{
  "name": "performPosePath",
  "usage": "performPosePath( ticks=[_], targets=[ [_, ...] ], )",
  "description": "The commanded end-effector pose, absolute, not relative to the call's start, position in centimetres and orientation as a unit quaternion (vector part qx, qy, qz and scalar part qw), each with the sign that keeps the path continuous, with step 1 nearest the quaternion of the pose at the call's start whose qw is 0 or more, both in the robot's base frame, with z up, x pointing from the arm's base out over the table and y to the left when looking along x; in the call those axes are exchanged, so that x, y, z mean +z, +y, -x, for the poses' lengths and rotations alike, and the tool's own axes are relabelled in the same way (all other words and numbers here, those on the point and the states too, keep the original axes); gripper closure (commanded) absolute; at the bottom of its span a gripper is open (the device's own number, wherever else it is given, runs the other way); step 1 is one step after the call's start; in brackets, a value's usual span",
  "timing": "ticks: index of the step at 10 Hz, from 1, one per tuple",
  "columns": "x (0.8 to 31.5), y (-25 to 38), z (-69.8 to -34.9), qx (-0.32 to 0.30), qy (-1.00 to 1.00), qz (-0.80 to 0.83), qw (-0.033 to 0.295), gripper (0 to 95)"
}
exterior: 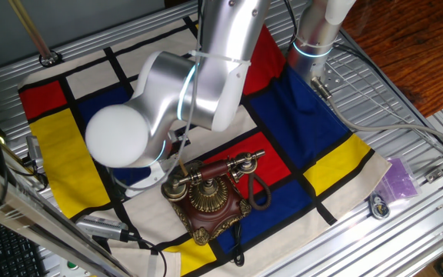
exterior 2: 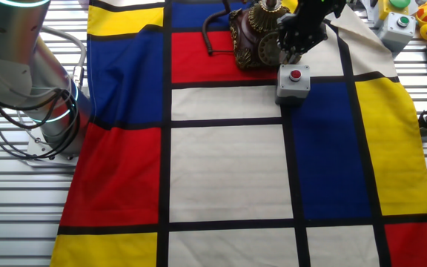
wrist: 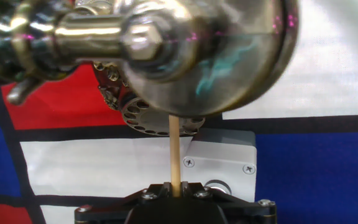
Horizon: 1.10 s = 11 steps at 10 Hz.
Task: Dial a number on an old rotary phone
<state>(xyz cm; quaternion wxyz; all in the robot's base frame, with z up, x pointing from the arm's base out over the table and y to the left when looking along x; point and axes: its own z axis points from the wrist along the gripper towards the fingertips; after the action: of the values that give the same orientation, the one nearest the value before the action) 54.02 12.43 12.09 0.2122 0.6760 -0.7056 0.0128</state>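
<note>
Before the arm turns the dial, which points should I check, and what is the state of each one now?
1. Stick held firmly: ok. The gripper is shut on the thin wooden stick, which stands straight up from it.
2. Stick tip in a dial hole: cannot tell. In the hand view the tip reaches the dial, but the handset end hides the exact hole.
3. Phone sits flat on the cloth: ok.
4. Handset on its cradle: ok in the fixed view.
5. Grey button box apart from the phone: ok, though it is close beside it.
6. Cord away from the dial: ok.
</note>
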Motion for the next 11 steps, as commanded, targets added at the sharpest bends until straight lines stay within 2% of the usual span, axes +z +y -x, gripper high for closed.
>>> performPosePath(
  ticks=[1,11],
  targets=[
    [12.06,12.34,-53.97,0.012,-0.706,-0.675,0.213,95.0],
    [12.05,12.28,-54.15,0.0,-0.71,-0.667,0.227,95.0]
  ],
)
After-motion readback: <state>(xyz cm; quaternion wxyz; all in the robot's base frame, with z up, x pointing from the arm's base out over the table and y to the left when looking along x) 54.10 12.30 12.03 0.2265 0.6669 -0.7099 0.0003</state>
